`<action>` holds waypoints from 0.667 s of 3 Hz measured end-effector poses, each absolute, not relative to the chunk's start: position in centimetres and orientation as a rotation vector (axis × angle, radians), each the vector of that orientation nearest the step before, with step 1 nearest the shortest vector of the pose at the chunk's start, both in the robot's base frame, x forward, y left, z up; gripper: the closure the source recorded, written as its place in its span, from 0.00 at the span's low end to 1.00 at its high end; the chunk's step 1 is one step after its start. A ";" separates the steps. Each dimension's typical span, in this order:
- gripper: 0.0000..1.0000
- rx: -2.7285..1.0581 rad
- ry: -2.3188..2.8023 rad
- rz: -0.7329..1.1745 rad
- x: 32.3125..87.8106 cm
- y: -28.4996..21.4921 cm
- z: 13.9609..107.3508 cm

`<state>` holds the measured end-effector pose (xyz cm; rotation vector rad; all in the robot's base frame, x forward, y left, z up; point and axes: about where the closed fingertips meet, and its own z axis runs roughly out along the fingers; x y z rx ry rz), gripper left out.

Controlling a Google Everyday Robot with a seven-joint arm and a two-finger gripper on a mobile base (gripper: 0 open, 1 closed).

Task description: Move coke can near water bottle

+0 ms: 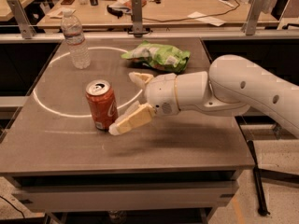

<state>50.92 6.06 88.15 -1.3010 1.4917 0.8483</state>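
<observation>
The coke can (101, 104), red-orange with a silver top, stands upright on the grey table (70, 143) left of centre. The water bottle (75, 40), clear with a white cap, stands upright at the table's back left, well behind the can. My gripper (124, 102) comes in from the right on a white arm (243, 90). Its two cream fingers are spread apart: the near finger (131, 120) lies low beside the can's right base, the far finger (140, 78) sits behind and right of the can. The can is just left of the open fingers, not gripped.
A green chip bag (159, 56) lies at the table's back centre, right behind the gripper. A white circle line (46, 107) is marked on the tabletop. A cluttered wooden bench (187, 8) with metal posts runs behind the table.
</observation>
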 end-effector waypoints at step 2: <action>0.18 -1.375 1.369 0.947 50.7 10.0 89.6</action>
